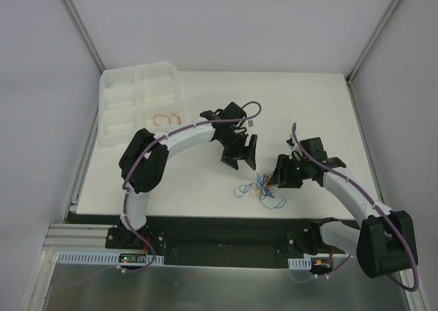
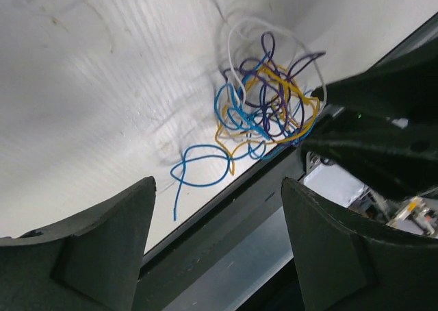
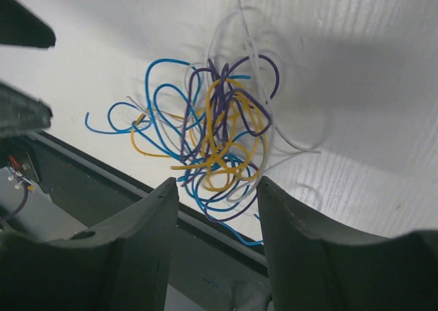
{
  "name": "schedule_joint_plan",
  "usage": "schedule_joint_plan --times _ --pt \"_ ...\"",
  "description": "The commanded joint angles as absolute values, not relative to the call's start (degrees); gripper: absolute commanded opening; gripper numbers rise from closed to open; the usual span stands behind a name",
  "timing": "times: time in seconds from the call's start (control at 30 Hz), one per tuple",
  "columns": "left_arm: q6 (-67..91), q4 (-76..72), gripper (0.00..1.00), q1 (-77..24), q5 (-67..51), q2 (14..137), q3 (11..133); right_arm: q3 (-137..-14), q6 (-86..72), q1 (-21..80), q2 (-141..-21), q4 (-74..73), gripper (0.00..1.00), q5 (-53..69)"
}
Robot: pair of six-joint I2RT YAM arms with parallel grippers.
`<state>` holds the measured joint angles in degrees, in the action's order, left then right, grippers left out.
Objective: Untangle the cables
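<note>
Cables (image 1: 261, 188): thin, light, limp, knotted at bench (image 1: 294, 98) edge. Left fingers (image 2: 102, 249), right fingers (image 3: 137, 249) spread, gripping nothing. Likely to snag; best pinch stray blue loop (image 2: 200, 166).

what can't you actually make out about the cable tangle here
Which cables are knotted and which just overlap: right wrist view, the strands cross too densely.
The tangle's side under the right gripper: left wrist view, its dark body covers it.
Whether its jaws touch any strand: right wrist view, the lowest loops run between them.
The reddish loops in the white tray: top view, too small to identify.
</note>
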<state>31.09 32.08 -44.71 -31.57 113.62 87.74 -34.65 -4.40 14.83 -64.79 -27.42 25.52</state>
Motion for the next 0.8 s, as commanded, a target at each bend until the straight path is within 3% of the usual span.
schedule_joint_plan --times 0.0,0.43,0.77 --pt "41.8 31.7 0.72 -41.8 -31.8 116.5 91.1 -33.8 -5.0 15.7 -63.1 -25.8 0.53 29.2" --pt "64.8 27.9 0.68 -38.1 -33.8 123.7 93.2 -32.3 -4.7 17.6 -63.8 -22.8 0.52 28.0" --pt "85.7 23.0 0.72 -37.6 -23.7 123.0 89.8 -30.8 -4.1 17.6 -60.2 -22.3 0.52 29.4"
